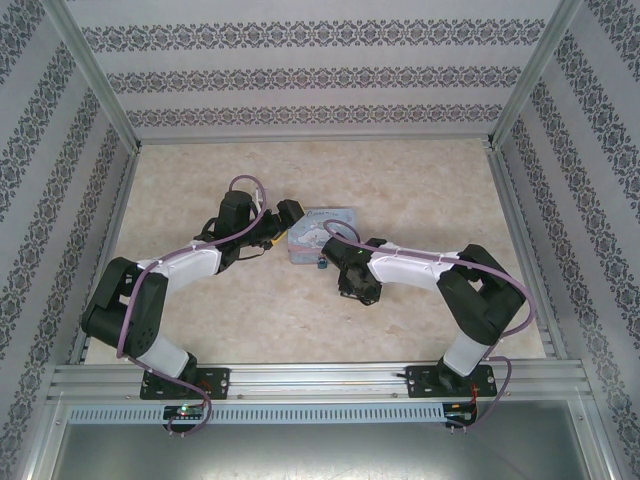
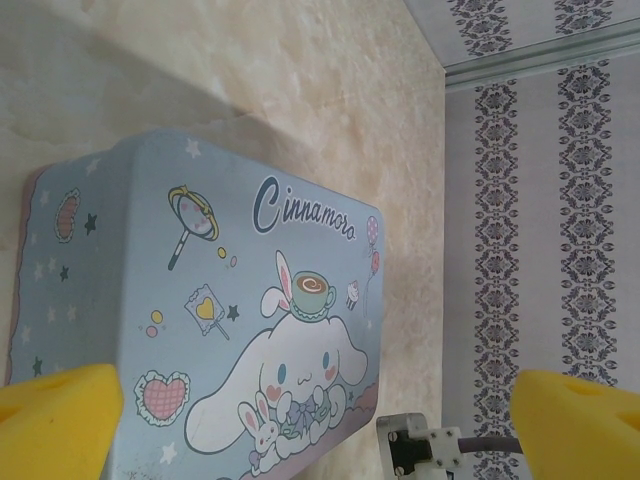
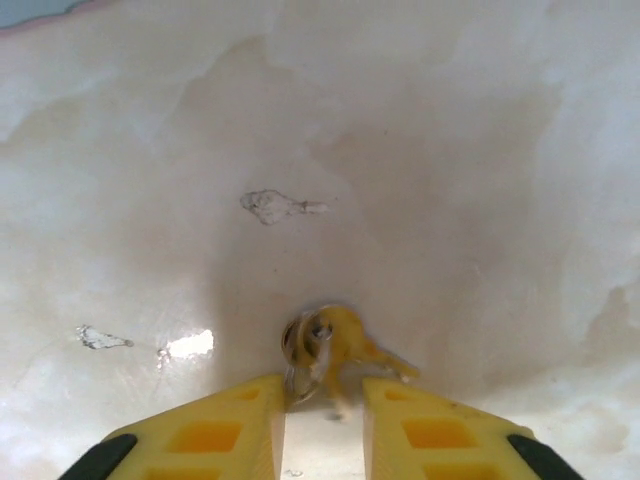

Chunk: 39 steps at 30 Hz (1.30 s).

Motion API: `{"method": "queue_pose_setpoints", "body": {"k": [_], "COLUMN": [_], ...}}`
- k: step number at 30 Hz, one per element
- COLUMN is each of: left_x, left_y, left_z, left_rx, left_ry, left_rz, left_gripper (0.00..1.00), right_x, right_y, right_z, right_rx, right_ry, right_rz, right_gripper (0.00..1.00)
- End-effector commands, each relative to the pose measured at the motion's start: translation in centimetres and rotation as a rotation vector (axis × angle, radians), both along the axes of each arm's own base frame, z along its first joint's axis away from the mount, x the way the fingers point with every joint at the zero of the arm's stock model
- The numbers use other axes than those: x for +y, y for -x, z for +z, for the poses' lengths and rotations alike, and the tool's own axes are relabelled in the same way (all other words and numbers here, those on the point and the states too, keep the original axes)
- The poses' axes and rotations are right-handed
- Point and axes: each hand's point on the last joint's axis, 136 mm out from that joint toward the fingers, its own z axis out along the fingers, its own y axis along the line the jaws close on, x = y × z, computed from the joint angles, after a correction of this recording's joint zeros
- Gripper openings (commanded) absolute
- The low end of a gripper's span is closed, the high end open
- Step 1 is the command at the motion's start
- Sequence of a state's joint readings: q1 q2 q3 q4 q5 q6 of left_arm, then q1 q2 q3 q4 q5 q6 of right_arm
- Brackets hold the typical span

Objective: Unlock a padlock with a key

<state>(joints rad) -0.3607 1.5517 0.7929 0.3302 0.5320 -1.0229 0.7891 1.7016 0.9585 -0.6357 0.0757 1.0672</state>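
Left gripper [image 2: 320, 430]: yellow fingers [image 2: 60, 420] spread wide at the lower corners of the left wrist view, holding nothing.
Pastel-blue rectangular tin box [image 2: 200, 300]: rounded corners, smooth cartoon-printed lid, lying flat, centre-left of that view.
Tiny bluish padlock [image 1: 322, 264]: centre of the top view, at the box's lower edge.
Right gripper [image 3: 323, 385]: yellow fingers [image 3: 230, 425] nearly together with a slim gap, bottom centre of the right wrist view.
Brassy key on a metal ring [image 3: 335, 345]: at the fingertips; gripped or not, I cannot tell.
Beige marbled table [image 1: 420, 190]: faintly glossy, scuffed.
Walls [image 1: 300, 75]: pale, ornament-striped wallpaper.
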Motion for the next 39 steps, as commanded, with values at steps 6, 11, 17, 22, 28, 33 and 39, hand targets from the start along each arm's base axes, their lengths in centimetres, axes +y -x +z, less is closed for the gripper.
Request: {"method": "queue_pose_setpoints", "body": {"k": [6, 11, 17, 22, 28, 33, 39], "left_x": [-0.7, -0.8, -0.8, -0.8, -0.7, -0.7, -0.6], "left_y": [-0.2, -0.3, -0.3, -0.1, 0.0, 0.1, 0.4], "left_z": [0.8, 1.0, 1.1, 1.2, 1.3, 1.3, 1.4], "left_rx": [-0.027, -0.031, -0.032, -0.032, -0.037, -0.035, -0.031], "left_ry": [0.023, 0.022, 0.025, 0.021, 0.020, 0.021, 0.020], "left_rz": [-0.023, -0.024, -0.023, -0.024, -0.022, -0.024, -0.024], "left_gripper": [0.99, 0.99, 0.99, 1.00, 1.00, 1.00, 0.99], "right_x": [1.7, 1.1, 1.0, 1.3, 2.2, 3.4, 4.2], "right_y": [-1.4, -1.1, -0.9, -0.7, 0.2, 0.8, 1.0], "right_z": [-1.7, -1.7, -1.7, -1.5, 0.2, 2.4, 4.7], "right_rx": [-0.058, -0.057, -0.056, -0.056, -0.081, -0.114, -0.156], "right_ry": [-0.071, -0.070, -0.073, -0.092, -0.148, -0.209, -0.274], "right_rz": [0.042, 0.050, 0.062, 0.082, 0.117, 0.146, 0.146], "right_gripper": [0.17, 0.13, 0.03, 0.00, 0.00, 0.00, 0.00]}}
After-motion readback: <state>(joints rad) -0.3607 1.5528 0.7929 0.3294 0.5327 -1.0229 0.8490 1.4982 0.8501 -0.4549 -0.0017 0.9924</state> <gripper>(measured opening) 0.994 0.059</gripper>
